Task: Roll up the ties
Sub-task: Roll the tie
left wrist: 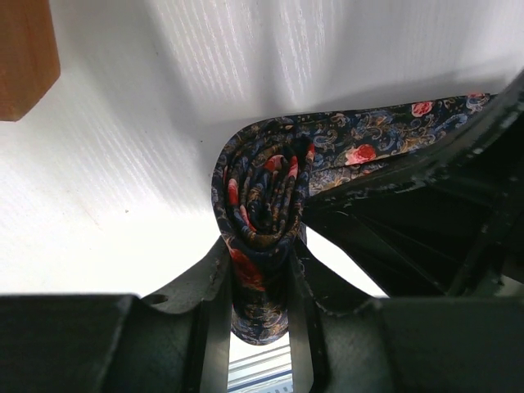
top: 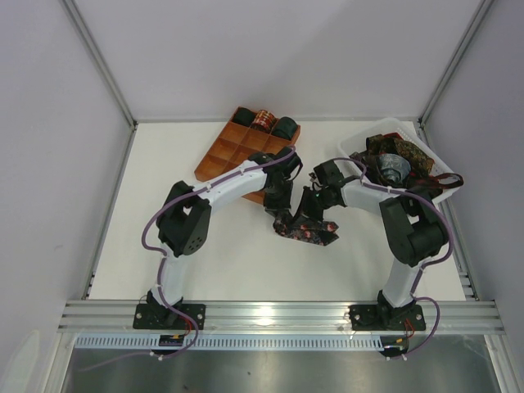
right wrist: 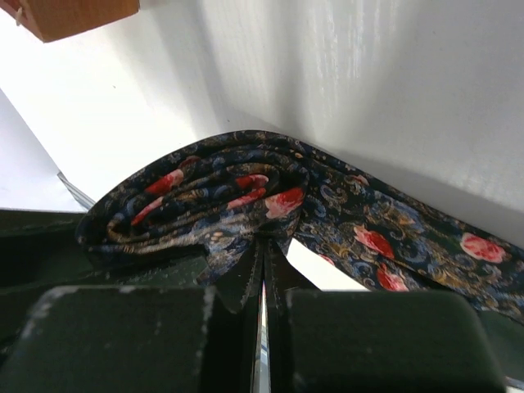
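From above, the left gripper point(top: 283, 214) and the right gripper point(top: 318, 203) meet over the middle of the white table point(top: 205, 262). Both are on a dark navy fabric necktie point(top: 307, 231) printed with red roses and paisley, which lies partly coiled between them with its flat end reaching right. Behind the left arm sits an orange-brown gridded tray point(top: 221, 160); three rolled ties point(top: 264, 121), two dark green and one coppery, fill its far compartments. At the far right a white plastic bin point(top: 356, 146) holds a heap of loose ties point(top: 405, 160), and the right arm crosses its near rim. In the left wrist view, the left gripper point(left wrist: 258, 270) is clamped on the necktie's point(left wrist: 262, 192) flattened coil; the right gripper's black body crowds the right side, and a tray corner point(left wrist: 24, 49) shows at upper left. In the right wrist view, the right gripper point(right wrist: 263, 258) has its fingers pressed together on a fold at the lower edge of the necktie's point(right wrist: 205, 196) coil. The flat tail runs off right, and the tray corner point(right wrist: 78, 12) shows at top left.
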### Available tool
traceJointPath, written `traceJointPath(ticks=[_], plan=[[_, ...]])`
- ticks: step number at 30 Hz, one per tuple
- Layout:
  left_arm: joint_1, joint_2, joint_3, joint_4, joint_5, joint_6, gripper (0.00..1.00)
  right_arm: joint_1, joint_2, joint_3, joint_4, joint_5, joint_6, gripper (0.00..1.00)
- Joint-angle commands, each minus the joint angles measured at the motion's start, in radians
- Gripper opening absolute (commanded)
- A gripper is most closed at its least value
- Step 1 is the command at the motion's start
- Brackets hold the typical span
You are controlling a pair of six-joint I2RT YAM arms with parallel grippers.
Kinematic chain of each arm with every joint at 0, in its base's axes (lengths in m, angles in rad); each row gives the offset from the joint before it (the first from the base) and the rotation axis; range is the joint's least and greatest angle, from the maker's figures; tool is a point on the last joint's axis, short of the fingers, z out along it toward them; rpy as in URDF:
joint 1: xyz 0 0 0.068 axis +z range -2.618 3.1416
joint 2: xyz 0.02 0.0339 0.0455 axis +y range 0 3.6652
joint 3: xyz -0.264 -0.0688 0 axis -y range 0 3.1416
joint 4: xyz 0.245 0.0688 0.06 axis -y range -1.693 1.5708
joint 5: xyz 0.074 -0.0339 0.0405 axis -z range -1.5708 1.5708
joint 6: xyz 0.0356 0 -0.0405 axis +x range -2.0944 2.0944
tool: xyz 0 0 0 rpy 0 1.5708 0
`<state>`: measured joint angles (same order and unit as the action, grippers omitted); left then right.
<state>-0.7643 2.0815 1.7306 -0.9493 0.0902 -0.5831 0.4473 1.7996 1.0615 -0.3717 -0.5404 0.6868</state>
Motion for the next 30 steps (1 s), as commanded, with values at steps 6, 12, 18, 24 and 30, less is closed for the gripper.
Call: traceJointPath(ticks=[6, 12, 18, 24, 30], plan=[[-0.043, 0.018, 0.102, 0.021, 0.02, -0.034, 0.0, 0.01, 0.047, 0.04, 0.051, -0.052, 0.034, 0.02], [-0.073, 0.051, 0.162, 0.03, 0.062, -0.03, 0.34, -0.004, 0.035, 0.005, 0.047, -0.05, 0.025, 0.02], [-0.076, 0.06, 0.115, 0.059, 0.085, -0.043, 0.39, -0.025, 0.023, -0.009, 0.018, -0.035, 0.013, 0.02], [-0.076, 0.069, 0.093, 0.095, 0.109, -0.083, 0.39, -0.029, -0.005, -0.024, -0.013, -0.01, 0.025, 0.01], [-0.078, 0.065, 0.069, 0.124, 0.114, -0.101, 0.44, -0.067, -0.068, -0.052, -0.088, 0.054, 0.013, 0.02]])
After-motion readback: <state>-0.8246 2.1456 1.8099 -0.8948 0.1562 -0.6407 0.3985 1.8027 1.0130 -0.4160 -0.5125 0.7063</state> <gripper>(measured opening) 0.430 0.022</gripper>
